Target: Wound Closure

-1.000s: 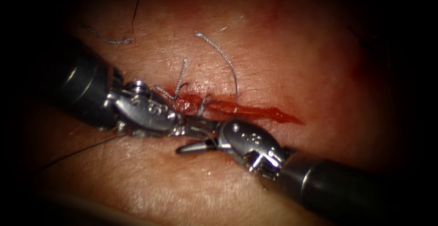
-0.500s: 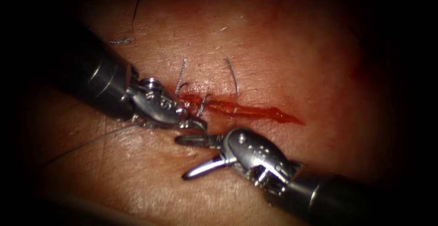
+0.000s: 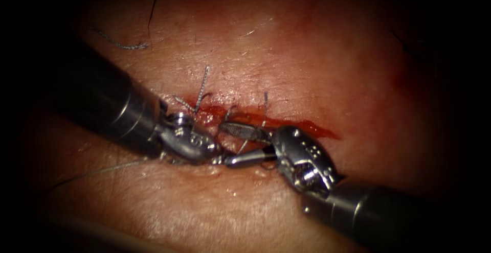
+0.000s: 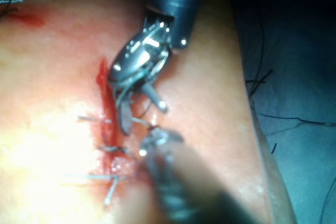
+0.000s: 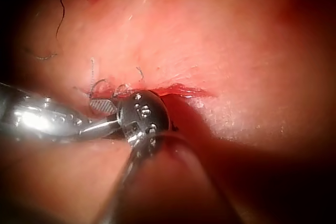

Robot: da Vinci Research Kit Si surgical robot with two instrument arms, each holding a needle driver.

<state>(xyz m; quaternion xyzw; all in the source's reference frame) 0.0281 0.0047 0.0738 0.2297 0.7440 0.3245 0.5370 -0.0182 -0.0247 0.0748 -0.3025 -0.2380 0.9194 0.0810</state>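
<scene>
Two tools meet tip to tip just below the cut (image 3: 271, 122) in the tissue (image 3: 317, 59) in the endoscope view. One, the right tool (image 3: 244, 143), comes in from the lower right with its jaws spread wide: the upper jaw lies over the red line of the cut, the lower one points left toward the other tool, and a strand of thread shows between them. Its wrist body carries small stamped marks, too faint to read. Opposite it, the left tool (image 3: 217, 153) comes in from the left; its wrist bears a stamped figure that looks like a 5 or a 6, not legible for certain, and whether its jaws are parted I cannot tell. A thin dark thread (image 3: 102, 170) runs from under the left tool out to the left across the tissue. Short cut ends of thread (image 3: 203, 82) stand up from stitches along the cut's left part, and another loose piece (image 3: 120, 43) lies far up on the left. No needle can be made out
</scene>
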